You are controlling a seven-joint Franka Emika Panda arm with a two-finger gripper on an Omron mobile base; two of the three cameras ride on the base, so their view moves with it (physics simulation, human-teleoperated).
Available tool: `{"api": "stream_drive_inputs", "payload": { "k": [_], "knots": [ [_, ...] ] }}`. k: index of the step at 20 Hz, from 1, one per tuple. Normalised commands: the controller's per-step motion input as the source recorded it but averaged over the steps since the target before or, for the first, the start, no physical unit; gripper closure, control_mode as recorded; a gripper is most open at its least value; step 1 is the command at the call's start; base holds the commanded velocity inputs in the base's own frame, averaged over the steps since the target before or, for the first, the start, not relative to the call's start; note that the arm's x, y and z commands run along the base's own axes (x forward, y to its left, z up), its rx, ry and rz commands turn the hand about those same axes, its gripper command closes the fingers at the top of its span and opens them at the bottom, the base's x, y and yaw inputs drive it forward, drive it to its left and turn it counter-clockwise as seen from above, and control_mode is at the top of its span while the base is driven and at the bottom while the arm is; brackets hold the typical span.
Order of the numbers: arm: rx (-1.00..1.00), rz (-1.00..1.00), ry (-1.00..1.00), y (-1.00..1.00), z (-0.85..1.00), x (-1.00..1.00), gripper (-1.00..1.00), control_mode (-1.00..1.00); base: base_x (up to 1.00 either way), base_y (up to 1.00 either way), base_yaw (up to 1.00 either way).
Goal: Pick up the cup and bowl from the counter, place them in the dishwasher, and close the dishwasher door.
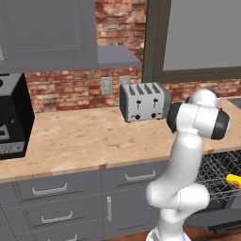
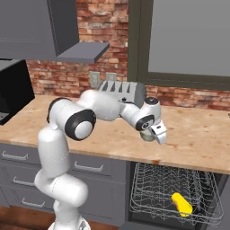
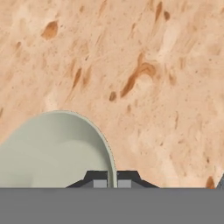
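Speckled tan desk [image 3: 166,65], bare beyond bowl [image 3: 52,153]. Pincer [image 3: 112,181] clenched astride bowl rim. Dishwasher [image 2: 175,188] rack pulled out below desk edge.

Both base views look forward and down from behind the arm, left and right, sharing the desk [image 1: 84,136], toaster [image 1: 143,102] and dishwasher [image 2: 175,193], while the hand view peers closely down at the desk.
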Motion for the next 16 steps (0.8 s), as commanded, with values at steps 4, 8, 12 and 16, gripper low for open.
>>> {"api": "stream_drive_inputs", "payload": {
  "k": [4, 8, 12, 16],
  "knots": [
    [0.06, 0.00, -0.07, -0.03, 0.54, -0.32, 1.00, -1.00, 0.00, 0.00, 0.00],
    [0.02, 0.00, -0.05, -0.04, 0.33, -0.44, 1.00, -1.00, 0.00, 0.00, 0.00],
    [0.00, 0.00, -0.02, -0.02, 0.02, -0.53, 1.00, -1.00, 0.00, 0.00, 0.00],
    [0.00, 0.00, -0.05, -0.01, 0.00, -0.62, 1.00, -1.00, 0.00, 0.00, 0.00]
  ]
}}
